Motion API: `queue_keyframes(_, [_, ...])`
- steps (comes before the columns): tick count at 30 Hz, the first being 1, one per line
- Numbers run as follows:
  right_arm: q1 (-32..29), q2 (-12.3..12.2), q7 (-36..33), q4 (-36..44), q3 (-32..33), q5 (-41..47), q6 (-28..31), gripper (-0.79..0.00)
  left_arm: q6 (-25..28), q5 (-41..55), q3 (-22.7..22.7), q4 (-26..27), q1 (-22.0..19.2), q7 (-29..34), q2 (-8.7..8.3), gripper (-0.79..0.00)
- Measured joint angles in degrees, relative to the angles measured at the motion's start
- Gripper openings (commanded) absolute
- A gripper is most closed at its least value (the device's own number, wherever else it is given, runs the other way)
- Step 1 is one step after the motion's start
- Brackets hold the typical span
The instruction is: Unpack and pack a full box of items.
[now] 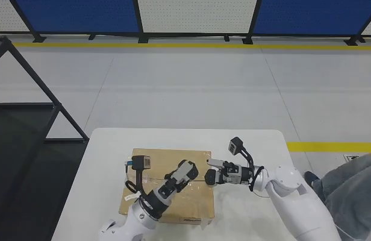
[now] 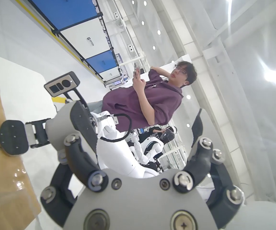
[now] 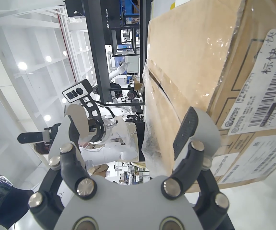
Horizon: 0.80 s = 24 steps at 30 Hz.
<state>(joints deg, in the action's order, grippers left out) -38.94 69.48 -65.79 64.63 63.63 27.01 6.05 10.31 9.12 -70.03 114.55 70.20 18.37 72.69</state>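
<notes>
**1 box on table, shut; both grippers wide open, nothing held**

- 1 cardboard box (image 1: 166, 158) is counted on the white table (image 1: 252, 141). It is set in from the far edge and lies nearer the left edge than the right edge.
- The box's top flaps are closed, and the seam is covered with clear tape (image 3: 152, 113).
- At least 2 white labels (image 3: 260, 84) are seen on the box's right side face. An exact count cannot be given.
- 2 grippers are in view, 1 per arm.
- The left gripper (image 1: 188, 169) is held above the box top, near the box's right edge. Its fingers are spread wide and nothing is gripped.
- The right gripper (image 1: 208, 177) is placed at the box's right edge, level with the top seam. Its fingers are also spread wide and nothing is gripped.
- 1 black finger pad (image 2: 13, 140) of the right gripper is seen against the box's top edge at the seam. Contact cannot be confirmed.
- The two grippers are positioned just beside each other, tips facing across the box's right edge.
</notes>
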Motion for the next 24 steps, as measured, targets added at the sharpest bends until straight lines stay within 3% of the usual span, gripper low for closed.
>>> queue_keyframes(6, [0.78, 0.07, -1.15, -0.76, -0.4, 0.13, 0.56, 0.0, -9.4, 15.62, -16.86, 4.86, 4.8, 12.74, -2.02, 0.0])
queue_keyframes(9, [1.15, 0.11, -2.16, -1.31, -0.54, 0.58, 0.98, 0.0, -18.62, 23.43, -26.73, 3.66, 5.24, 21.83, -3.24, 0.0])
queue_keyframes(13, [1.52, 0.14, -2.54, -1.94, -0.67, 0.71, 1.42, 0.0, -27.4, 25.64, -36.95, -0.93, 4.93, 29.99, -4.68, 0.0])
queue_keyframes(15, [1.7, 0.15, -2.71, -2.11, -0.8, 0.53, 1.47, 0.0, -28.54, 25.43, -39.27, -1.76, 4.98, 31.03, -4.92, 0.0])
queue_keyframes(24, [2.05, 0.09, -2.65, -1.53, -1.16, -0.35, 0.9, 0.0, -27.74, 22.85, -37.7, -2.01, 6.04, 28.3, -4.98, 0.0])
